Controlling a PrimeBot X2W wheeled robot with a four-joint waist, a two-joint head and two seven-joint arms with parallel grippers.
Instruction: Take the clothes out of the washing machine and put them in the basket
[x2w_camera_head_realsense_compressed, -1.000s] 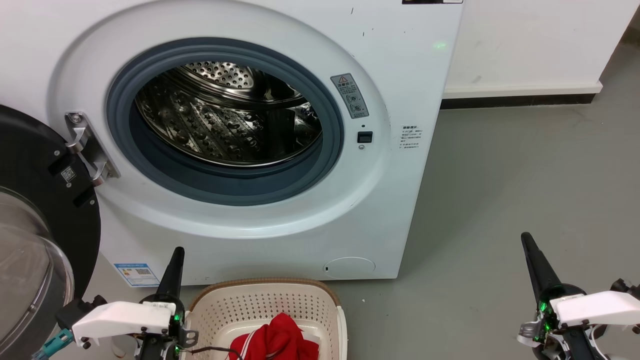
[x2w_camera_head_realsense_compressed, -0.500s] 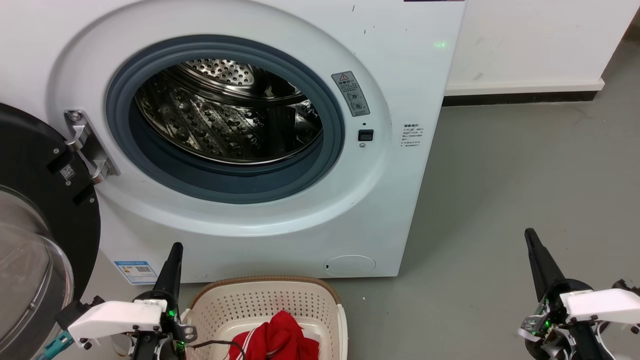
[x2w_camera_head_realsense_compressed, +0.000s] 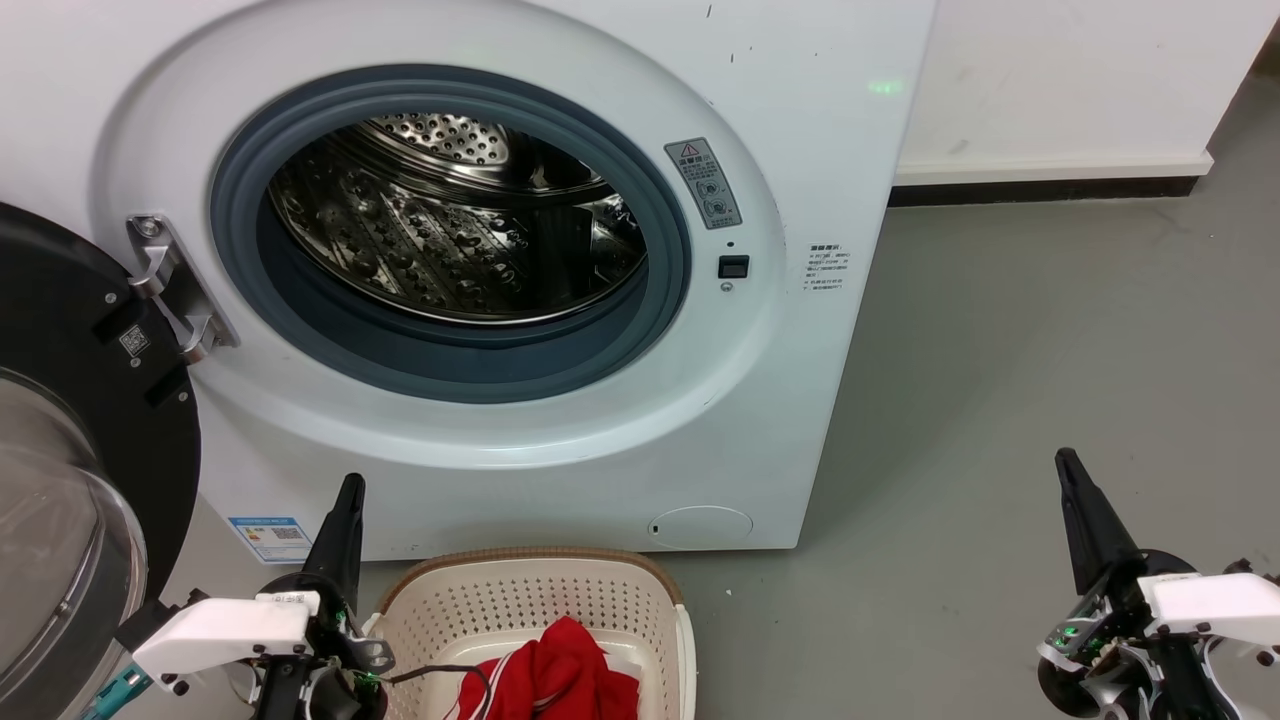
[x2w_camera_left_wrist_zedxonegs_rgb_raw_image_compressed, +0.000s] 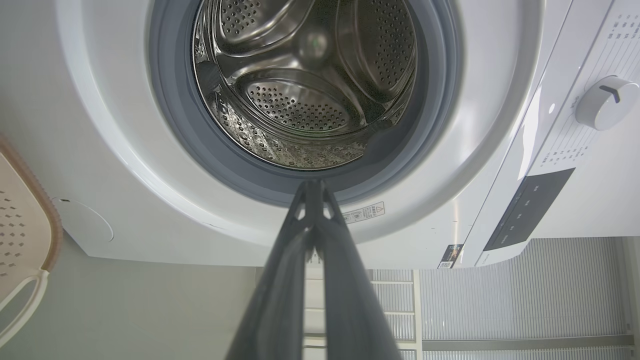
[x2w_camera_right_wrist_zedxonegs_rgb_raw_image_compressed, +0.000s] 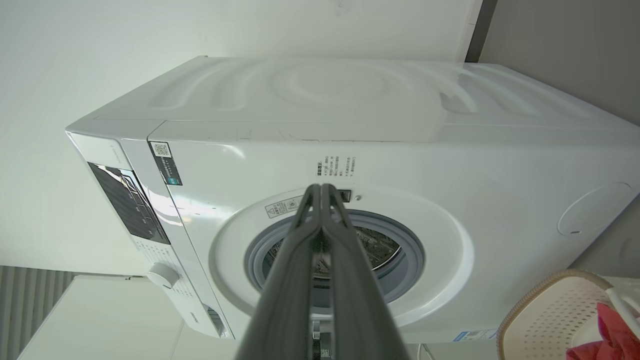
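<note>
The washer (x2w_camera_head_realsense_compressed: 820, 150) is running off the top edge of the head view. The door (x2w_camera_head_realsense_compressed: 150, 450) is being cut by the left edge. The basket (x2w_camera_head_realsense_compressed: 520, 605) is being clipped by the bottom edge, and the clothes (x2w_camera_head_realsense_compressed: 565, 665) in it are running off with it; how many pieces are lying there cannot be told. The gasket (x2w_camera_head_realsense_compressed: 450, 365) is hiding the lower front of the drum (x2w_camera_head_realsense_compressed: 430, 250). The print on the sticker (x2w_camera_head_realsense_compressed: 708, 185) is coming out too small to read. In the right wrist view the right gripper (x2w_camera_right_wrist_zedxonegs_rgb_raw_image_compressed: 320, 186) is covering the middle of the porthole (x2w_camera_right_wrist_zedxonegs_rgb_raw_image_compressed: 385, 247), and the lower right corner is cutting the basket off.
</note>
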